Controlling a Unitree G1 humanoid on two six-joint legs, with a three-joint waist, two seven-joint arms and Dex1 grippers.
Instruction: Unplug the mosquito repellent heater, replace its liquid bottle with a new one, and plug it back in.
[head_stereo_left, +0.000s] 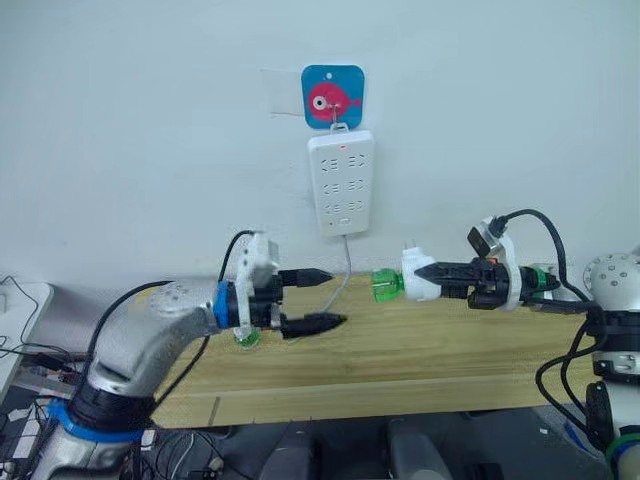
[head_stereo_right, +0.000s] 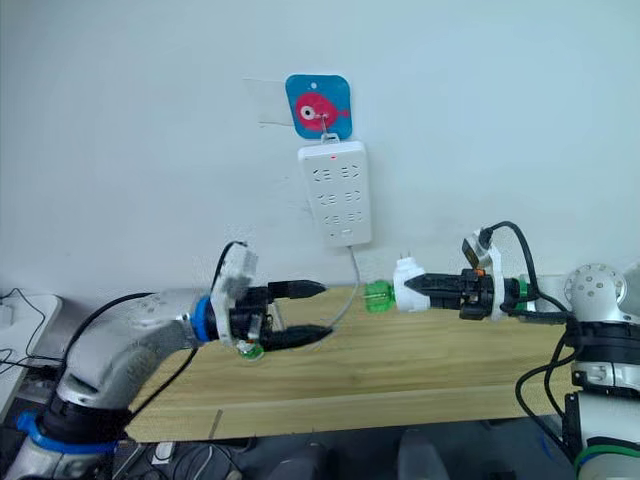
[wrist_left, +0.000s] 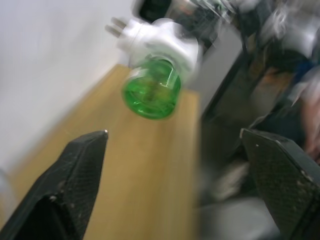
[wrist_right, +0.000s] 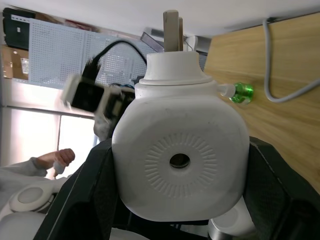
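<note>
Held mosquito repellent heater (head_stereo_left: 420, 276) clamped in right end effector (head_stereo_left: 428, 272) above desk (head_stereo_left: 400, 350), unplugged, green bottle (head_stereo_left: 386, 284) pointing along its long axis toward left end effector (head_stereo_left: 326, 298), spread open, empty, nearer, facing bottle base

I'm working in what looks like a robotics lab or test room. Before me stands a plain wooden bench (head_stereo_left: 400, 350) against a bare white wall (head_stereo_left: 150, 120), and above the bench a white power strip (head_stereo_left: 341, 182) hangs from a fish-picture hook (head_stereo_left: 332, 96). Loose cables (head_stereo_left: 25, 350) trail beside the bench (my left), and a pegboard panel (wrist_right: 55, 47) and a seated person (wrist_right: 30, 167) show in my right wrist view.
</note>
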